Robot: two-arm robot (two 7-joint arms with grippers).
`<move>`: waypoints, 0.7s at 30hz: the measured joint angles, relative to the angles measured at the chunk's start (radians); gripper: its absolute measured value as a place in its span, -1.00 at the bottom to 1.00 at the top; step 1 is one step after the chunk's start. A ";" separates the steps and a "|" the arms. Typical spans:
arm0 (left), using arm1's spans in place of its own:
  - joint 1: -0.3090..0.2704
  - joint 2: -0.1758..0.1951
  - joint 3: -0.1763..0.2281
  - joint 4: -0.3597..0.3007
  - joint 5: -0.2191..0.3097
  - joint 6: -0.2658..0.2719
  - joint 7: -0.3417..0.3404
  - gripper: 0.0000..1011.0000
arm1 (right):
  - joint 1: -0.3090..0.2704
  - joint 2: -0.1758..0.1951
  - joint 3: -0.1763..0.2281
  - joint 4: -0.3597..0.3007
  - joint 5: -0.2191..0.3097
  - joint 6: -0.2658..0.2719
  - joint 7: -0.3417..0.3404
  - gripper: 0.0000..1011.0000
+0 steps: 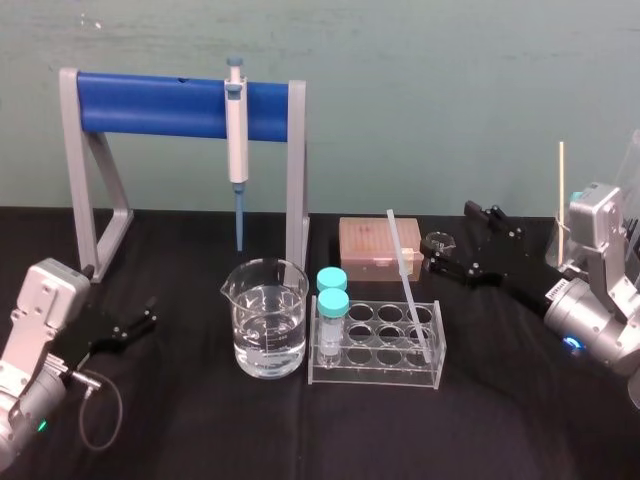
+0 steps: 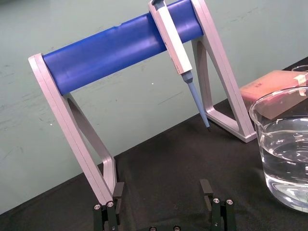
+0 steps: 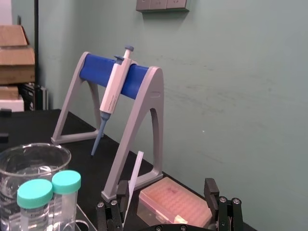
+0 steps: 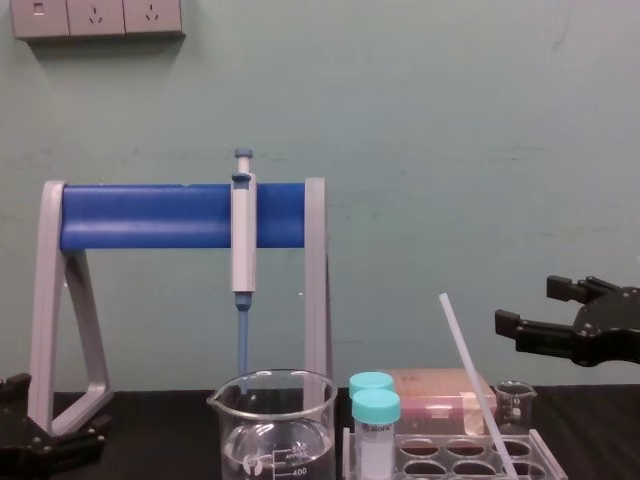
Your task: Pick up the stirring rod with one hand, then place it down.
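The stirring rod (image 1: pixel 408 285) is a thin translucent-white stick leaning at a slant in the clear tube rack (image 1: pixel 375 345), its top tilted toward the back. It also shows in the chest view as the rod (image 4: pixel 475 380) and in the right wrist view as the rod (image 3: pixel 134 180). My right gripper (image 1: pixel 452 238) hovers open just right of and behind the rod's top, with nothing between its fingers (image 3: pixel 210 187); it is also in the chest view (image 4: pixel 525 305). My left gripper (image 1: pixel 150 312) rests open at the table's left, facing the stand (image 2: pixel 162 190).
A beaker of water (image 1: pixel 268 320) stands left of the rack, which holds two teal-capped tubes (image 1: pixel 333 300). A pink tip box (image 1: pixel 378 243) and a small beaker (image 1: pixel 440 242) sit behind it. A pipette (image 1: pixel 236 130) hangs on the blue-barred stand (image 1: pixel 160 105).
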 joint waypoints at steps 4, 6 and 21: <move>0.000 0.000 0.000 0.000 0.000 0.000 0.000 0.98 | 0.022 -0.017 0.006 0.031 0.022 0.025 0.039 0.98; 0.000 0.000 0.000 0.000 0.000 0.000 0.000 0.98 | 0.037 -0.027 0.010 0.052 0.033 0.041 0.063 0.98; 0.000 0.000 0.000 0.000 0.000 0.000 0.000 0.98 | 0.131 -0.075 0.001 0.197 0.050 0.082 0.191 0.98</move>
